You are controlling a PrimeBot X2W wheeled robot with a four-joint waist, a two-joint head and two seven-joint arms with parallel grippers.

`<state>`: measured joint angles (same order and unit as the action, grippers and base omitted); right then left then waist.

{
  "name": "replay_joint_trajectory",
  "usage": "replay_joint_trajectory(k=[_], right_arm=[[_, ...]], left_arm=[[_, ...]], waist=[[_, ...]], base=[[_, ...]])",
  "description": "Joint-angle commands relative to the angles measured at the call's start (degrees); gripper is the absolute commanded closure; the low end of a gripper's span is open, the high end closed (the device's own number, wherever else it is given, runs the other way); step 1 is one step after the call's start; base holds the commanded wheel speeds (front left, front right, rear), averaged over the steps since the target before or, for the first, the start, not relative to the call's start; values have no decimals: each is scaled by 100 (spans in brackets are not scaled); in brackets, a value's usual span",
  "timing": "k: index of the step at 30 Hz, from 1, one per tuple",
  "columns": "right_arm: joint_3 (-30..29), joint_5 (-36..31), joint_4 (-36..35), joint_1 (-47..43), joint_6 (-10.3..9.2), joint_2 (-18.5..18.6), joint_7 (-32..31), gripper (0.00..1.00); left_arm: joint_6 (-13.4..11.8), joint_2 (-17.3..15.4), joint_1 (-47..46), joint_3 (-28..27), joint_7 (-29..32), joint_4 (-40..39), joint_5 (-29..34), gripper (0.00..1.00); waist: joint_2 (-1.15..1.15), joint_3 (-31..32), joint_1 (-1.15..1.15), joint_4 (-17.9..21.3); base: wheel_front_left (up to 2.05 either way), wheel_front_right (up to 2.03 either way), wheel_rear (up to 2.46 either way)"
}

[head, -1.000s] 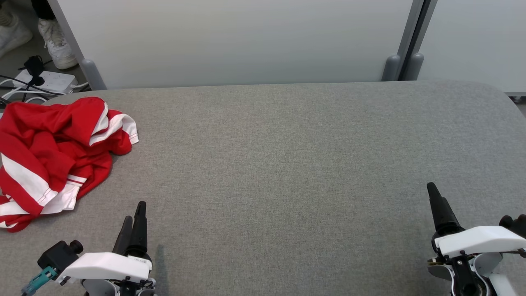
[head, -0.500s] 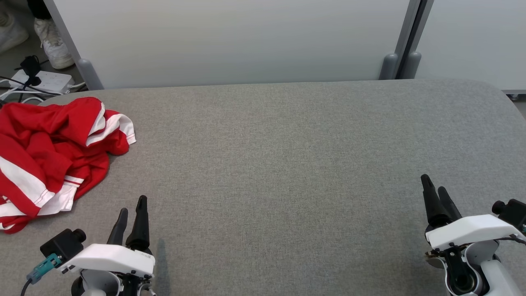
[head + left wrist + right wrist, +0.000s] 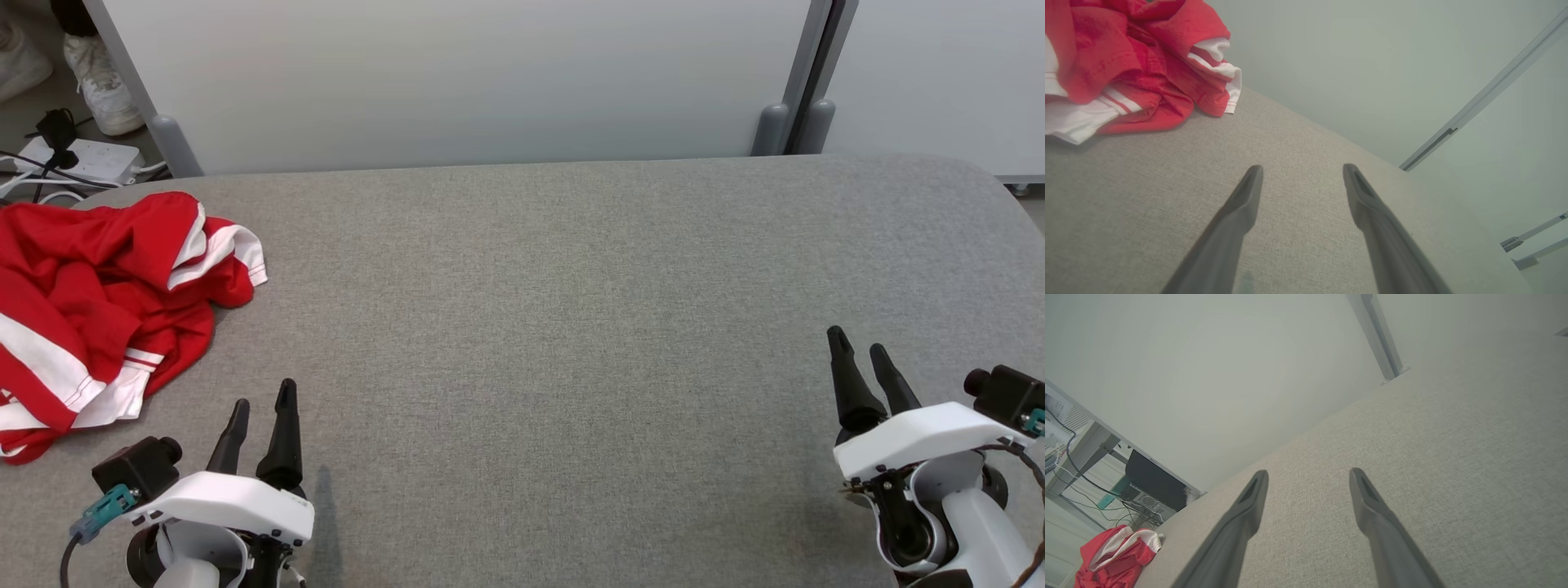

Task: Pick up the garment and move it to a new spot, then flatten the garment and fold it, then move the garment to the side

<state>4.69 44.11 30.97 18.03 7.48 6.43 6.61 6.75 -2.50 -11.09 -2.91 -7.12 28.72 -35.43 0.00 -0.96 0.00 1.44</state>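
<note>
A red garment (image 3: 98,302) with white stripes lies crumpled at the far left of the grey table (image 3: 555,310). The left wrist view has the garment (image 3: 1126,69) at its upper left, and the right wrist view catches it (image 3: 1114,559) small at the lower left. My left gripper (image 3: 261,408) hovers open near the front edge, just right of and nearer than the garment, with nothing between its fingers (image 3: 1241,204). Far to the right, my right gripper (image 3: 857,351) is open and empty over bare table, seen also in its wrist view (image 3: 1308,475).
A pale partition wall (image 3: 457,82) runs along the table's far edge, with a grey post (image 3: 775,122) at the right. Beyond the far left corner are a power strip with cables (image 3: 82,159) and a person's white shoe (image 3: 102,77).
Both grippers' fingers now show spread apart. The right gripper has shifted a little farther from me and to the left. The garment has not moved; the camera shifted slightly.
</note>
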Motion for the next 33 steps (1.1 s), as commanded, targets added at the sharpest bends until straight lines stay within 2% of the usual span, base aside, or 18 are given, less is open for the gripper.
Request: replay_joint_trajectory(k=[1, 33], right_arm=[[130, -232, -64, 328, 1, 99, 126, 0], [111, -2281, 407, 885, 1, 234, 647, 0]], left_arm=[[-26, -74, -401, -132, -75, -89, 249, 0], [-127, -62, -823, -248, -596, 76, 2517, 0]], waist=[[0, -5, 0, -5], [0, -11, 0, 68]], base=[[0, 0, 0], [0, 0, 0]])
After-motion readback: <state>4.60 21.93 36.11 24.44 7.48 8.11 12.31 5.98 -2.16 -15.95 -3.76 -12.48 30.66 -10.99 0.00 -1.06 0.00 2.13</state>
